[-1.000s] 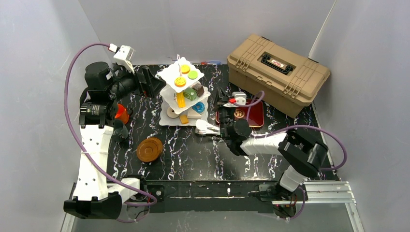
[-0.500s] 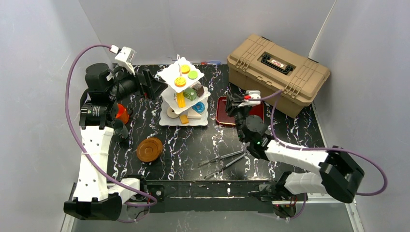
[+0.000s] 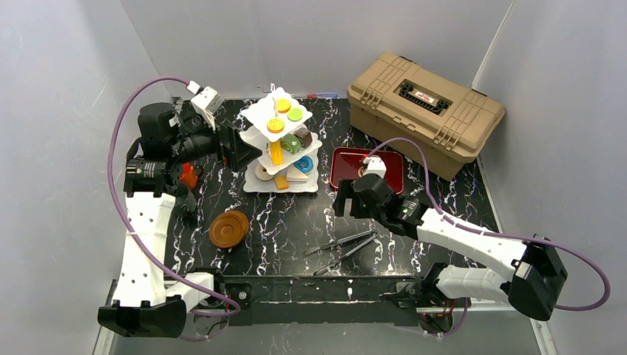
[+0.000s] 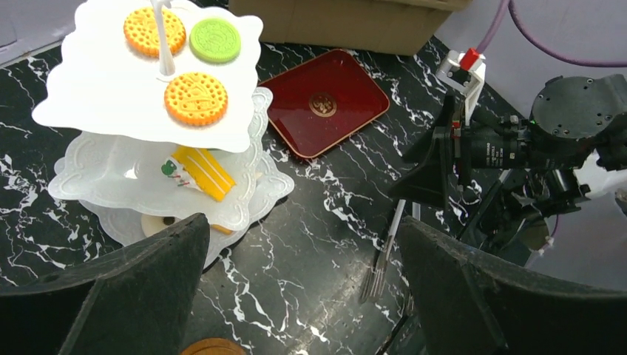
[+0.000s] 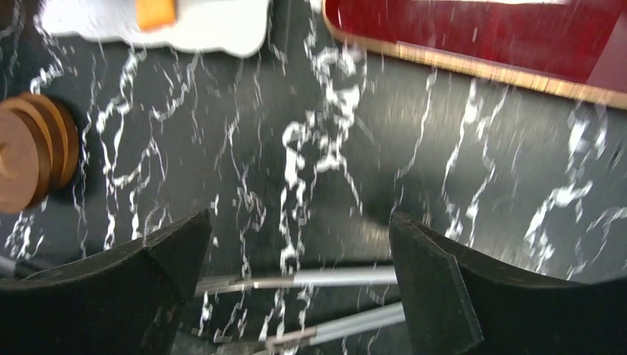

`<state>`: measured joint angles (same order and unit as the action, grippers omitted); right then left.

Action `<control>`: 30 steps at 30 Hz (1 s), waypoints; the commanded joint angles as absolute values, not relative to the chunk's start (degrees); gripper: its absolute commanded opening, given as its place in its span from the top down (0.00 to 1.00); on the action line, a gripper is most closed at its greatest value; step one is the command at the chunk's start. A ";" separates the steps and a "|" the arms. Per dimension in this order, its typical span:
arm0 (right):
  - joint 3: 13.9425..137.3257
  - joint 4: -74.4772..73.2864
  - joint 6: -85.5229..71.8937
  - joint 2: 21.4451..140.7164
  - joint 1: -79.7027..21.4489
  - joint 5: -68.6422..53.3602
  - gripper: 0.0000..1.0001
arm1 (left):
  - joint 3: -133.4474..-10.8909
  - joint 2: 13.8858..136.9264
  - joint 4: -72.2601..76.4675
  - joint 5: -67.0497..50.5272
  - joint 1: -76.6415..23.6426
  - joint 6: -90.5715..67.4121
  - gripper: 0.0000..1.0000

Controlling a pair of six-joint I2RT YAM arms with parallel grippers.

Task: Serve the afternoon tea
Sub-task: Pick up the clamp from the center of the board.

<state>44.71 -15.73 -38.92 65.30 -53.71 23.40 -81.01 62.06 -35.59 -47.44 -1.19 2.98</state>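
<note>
The white three-tier stand (image 3: 281, 144) holds toy pastries: orange and green biscuits (image 4: 196, 97) on top, a yellow cake slice (image 4: 203, 171) on the middle plate. My left gripper (image 3: 244, 148) hangs open just left of the stand, with nothing between its fingers (image 4: 302, 225). An orange cup (image 3: 189, 176) and a dark cup (image 3: 185, 200) stand by the left arm. Stacked brown saucers (image 3: 228, 228) sit front left. Over the table between the red tray and the tongs is my right gripper (image 3: 344, 203), open and empty (image 5: 299, 222).
Metal tongs (image 3: 344, 246) lie flat near the front edge, below the right gripper. A red tray (image 3: 367, 168) sits right of the stand. The tan toolbox (image 3: 425, 111) fills the back right corner. Grey walls close in three sides.
The right gripper has opened and let go of the tongs, which now lie on the table; it swung down and toward the front edge. The left gripper has edged right, toward the stand.
</note>
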 commanded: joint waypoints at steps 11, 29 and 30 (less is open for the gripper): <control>41.53 -28.13 -69.79 64.68 -55.28 8.81 0.02 | -83.13 62.32 -43.26 -44.39 -0.79 10.45 0.02; 36.83 -25.38 -88.77 71.92 -59.30 22.54 0.02 | -85.85 61.75 -44.86 -42.28 -0.79 10.99 0.02; 36.77 -24.88 -89.07 72.57 -59.32 22.80 0.02 | -85.92 61.64 -44.85 -42.20 -0.79 11.00 0.02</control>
<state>36.84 -26.46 -84.53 70.74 -58.92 17.56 -83.66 62.54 -43.81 -42.30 -1.19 10.52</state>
